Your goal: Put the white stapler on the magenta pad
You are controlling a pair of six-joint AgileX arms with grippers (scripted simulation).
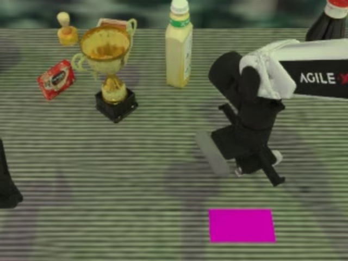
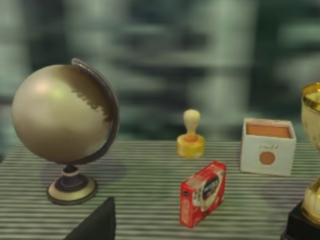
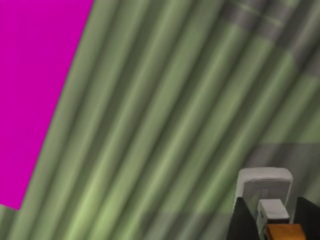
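Observation:
The white stapler (image 1: 277, 157) is still on the table, and my right gripper (image 1: 260, 163) is shut on it at the middle right. Only small pale ends of the stapler show past the black fingers from above. In the right wrist view the stapler (image 3: 265, 185) sits clamped between the two dark fingers (image 3: 242, 220), with striped table right beneath it. The magenta pad (image 1: 242, 225) lies flat near the front edge, just in front of the gripper, and it is bare. It also shows as the magenta pad (image 3: 35, 90) in the right wrist view. My left arm (image 1: 8, 190) is parked at the left edge.
A gold trophy (image 1: 109, 65), a red packet (image 1: 56, 79), a yellow stamp (image 1: 67, 30), a cream bottle (image 1: 179, 46) and a dark bottle (image 1: 329, 22) stand along the back. A pale grey elongated patch (image 1: 212, 152) is part of the gripper. A globe (image 2: 60, 115) stands at the far left, and a white box (image 2: 267, 146) behind the trophy.

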